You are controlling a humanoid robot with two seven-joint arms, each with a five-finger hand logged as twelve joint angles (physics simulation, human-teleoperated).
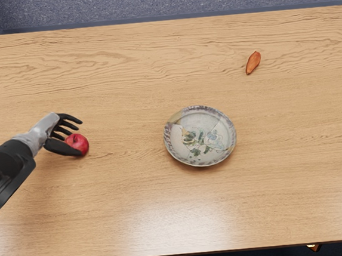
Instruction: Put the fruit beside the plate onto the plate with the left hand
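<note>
A small red fruit (79,143) rests on the wooden table (178,211), well to the left of the patterned ceramic plate (200,135). My left hand (71,137) comes in from the left edge and sits right at the fruit. Its dark fingers (68,122) are spread just behind and above the fruit, and its thumb runs along the fruit's near side. The hand is open and cups the fruit without closing on it. The plate holds nothing. My right arm is out of view.
An orange, elongated fruit (253,62) lies at the back right, away from the plate. Bare tabletop stretches between the red fruit and the plate. The table's front edge runs along the bottom of the view.
</note>
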